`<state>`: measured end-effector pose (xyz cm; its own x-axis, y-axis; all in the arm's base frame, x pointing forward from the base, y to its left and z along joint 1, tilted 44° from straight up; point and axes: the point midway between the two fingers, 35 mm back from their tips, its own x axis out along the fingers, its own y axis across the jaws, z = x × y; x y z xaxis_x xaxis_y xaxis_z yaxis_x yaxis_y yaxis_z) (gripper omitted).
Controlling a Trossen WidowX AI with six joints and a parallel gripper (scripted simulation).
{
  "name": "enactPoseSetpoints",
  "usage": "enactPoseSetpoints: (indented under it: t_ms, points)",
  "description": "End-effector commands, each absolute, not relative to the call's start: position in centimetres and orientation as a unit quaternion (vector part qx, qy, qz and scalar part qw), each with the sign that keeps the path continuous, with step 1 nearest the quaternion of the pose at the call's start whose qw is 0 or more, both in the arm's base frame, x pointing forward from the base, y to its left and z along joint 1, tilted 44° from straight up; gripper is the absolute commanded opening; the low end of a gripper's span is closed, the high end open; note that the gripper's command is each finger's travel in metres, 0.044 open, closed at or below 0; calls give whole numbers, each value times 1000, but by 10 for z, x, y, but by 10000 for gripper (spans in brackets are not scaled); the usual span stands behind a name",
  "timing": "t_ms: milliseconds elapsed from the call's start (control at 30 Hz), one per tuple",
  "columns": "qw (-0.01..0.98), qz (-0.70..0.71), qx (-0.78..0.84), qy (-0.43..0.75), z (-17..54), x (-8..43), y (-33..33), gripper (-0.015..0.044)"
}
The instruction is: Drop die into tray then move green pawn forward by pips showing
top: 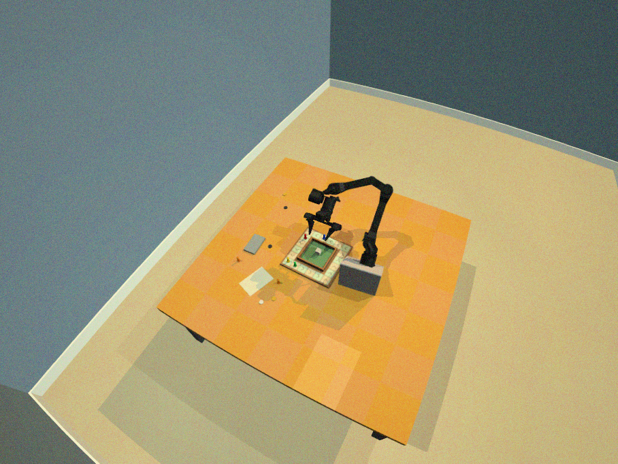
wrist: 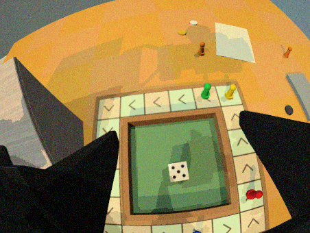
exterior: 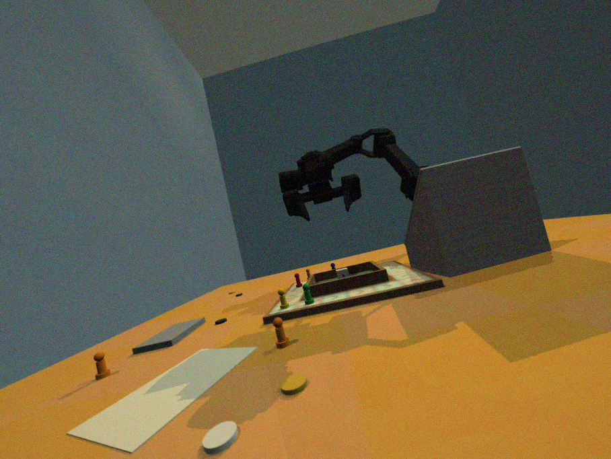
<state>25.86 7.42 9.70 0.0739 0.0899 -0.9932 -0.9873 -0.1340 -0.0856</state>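
The white die (top: 318, 251) (exterior: 342, 272) (wrist: 178, 171) is inside the walls of the green-floored tray (exterior: 350, 283) (wrist: 125, 178). Its upward face shows a pip near each corner and one in the middle; I cannot tell whether it is still. My gripper (top: 318, 236) (exterior: 328, 215) (wrist: 180, 127) is open and empty, high above the tray. The green pawn (top: 295, 264) (exterior: 308, 293) (wrist: 206, 91) stands upright on an arrow square, one square past the corner. The yellow pawn (exterior: 282, 299) (wrist: 230, 92) stands on that corner square. Arrows run left from green, then turn down.
A red pawn (exterior: 298, 280) (wrist: 252, 194) and a blue pawn (exterior: 332, 266) (wrist: 197, 231) are on the track. A tall grey block (top: 360, 277) (exterior: 484, 212) (wrist: 51, 120) stands beside the board. Off the board are orange pawns (exterior: 280, 333) (exterior: 101, 366), a pale sheet (exterior: 163, 395), a grey slab (exterior: 170, 336) and discs.
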Motion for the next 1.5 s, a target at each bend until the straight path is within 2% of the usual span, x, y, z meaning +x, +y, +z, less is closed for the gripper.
enactPoseSetpoints:
  t_ms: [0,100,200,333,400,467,700,967,1467]
  points:
    - [468,503,-549,476,84,257,71,440]
    - [383,410,-608,562,60,257,62,440]
    - [308,299,-684,590,50,263,60,440]
    - [293,271,-703,588,49,265,62,440]
    - [304,306,-683,589,46,260,63,440]
    - [323,288,-675,597,44,264,66,387]
    - [511,82,-556,651,10,301,102,204]
    - [667,-148,-371,629,-39,336,134,200]
    - [670,-153,-366,628,-48,338,127,200]
